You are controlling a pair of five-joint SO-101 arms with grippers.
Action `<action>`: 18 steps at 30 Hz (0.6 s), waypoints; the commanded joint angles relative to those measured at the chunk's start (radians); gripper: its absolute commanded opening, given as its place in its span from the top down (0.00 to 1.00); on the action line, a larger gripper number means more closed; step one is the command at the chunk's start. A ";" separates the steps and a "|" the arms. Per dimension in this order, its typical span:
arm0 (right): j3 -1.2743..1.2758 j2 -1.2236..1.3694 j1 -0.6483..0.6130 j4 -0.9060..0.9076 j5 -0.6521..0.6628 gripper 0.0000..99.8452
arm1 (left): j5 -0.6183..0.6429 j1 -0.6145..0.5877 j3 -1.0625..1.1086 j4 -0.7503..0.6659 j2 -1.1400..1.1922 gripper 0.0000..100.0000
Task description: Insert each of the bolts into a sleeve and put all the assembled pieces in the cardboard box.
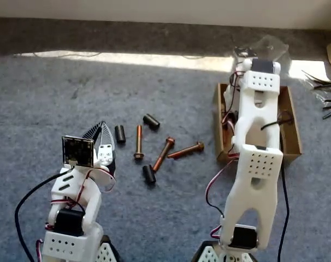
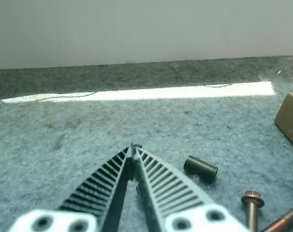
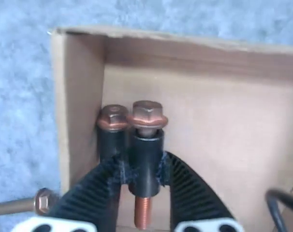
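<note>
High view, left gripper: low on the left side of the grey carpet, its tip pointing toward the scattered parts and just beside the nearest sleeve.
High view, loose parts: three bare bolts lie near one another on the carpet between the two arms. Three empty sleeves lie around them, each apart from the bolts.
High view, right arm: stretched out over the cardboard box, its far end covering most of the box's inside.
Left wrist view, left gripper: the ribbed fingers are pressed together at the tips, with nothing between them.
Left wrist view, nearby parts: one empty sleeve lies on its side on the carpet just beside the fingers. A bolt head shows a little farther off, and a corner of the cardboard box sits at the edge.
Right wrist view, right gripper: inside the cardboard box, pinching a sleeved bolt by its black sleeve. The copper head is above the fingers and the thread shows below.
Right wrist view, second sleeved bolt: in the box, against the side wall, touching the held one.
Right wrist view, outside the box: one bare bolt on the carpet.
</note>
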 commanded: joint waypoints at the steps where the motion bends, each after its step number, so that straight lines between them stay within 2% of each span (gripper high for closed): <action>1: -0.070 -0.028 -0.005 0.033 0.009 0.85 | -0.009 -0.004 -0.005 -0.002 -0.007 0.99; 12: -0.087 -0.058 -0.012 0.044 0.011 0.84 | -0.009 -0.004 -0.005 -0.002 -0.007 0.99; 18: -0.111 -0.173 -0.071 0.071 0.005 0.84 | -0.009 -0.005 -0.005 -0.002 -0.007 0.99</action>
